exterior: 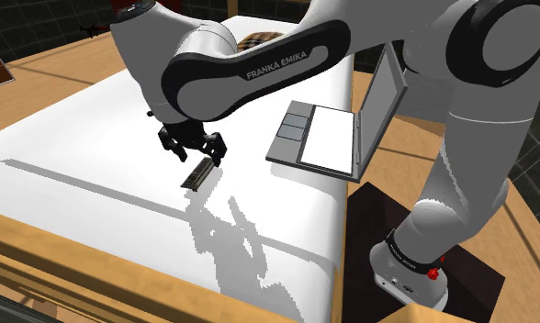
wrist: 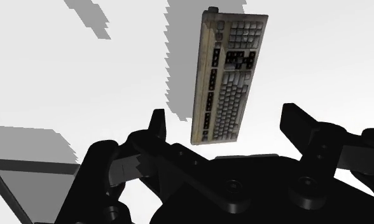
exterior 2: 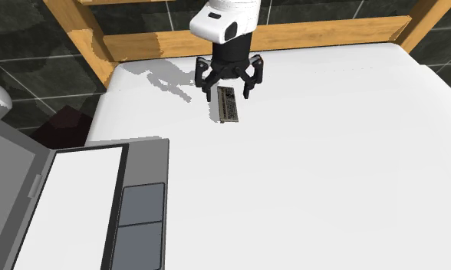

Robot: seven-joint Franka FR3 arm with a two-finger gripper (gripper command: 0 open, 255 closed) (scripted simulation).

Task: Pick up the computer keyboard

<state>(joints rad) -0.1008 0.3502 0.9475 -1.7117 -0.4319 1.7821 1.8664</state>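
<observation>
Black gripper w/ fingers spread apart, clamped on nothing. Hangs low over one end of beige-grey keyboard, no contact visible. Lies flat on white table, long axis running out btwn the two fingers, next to arm's shadow. Sits well apart from open laptop nr table edge by stand.

Bright light, hard jagged-edged shadows, cast across the white surface
</observation>
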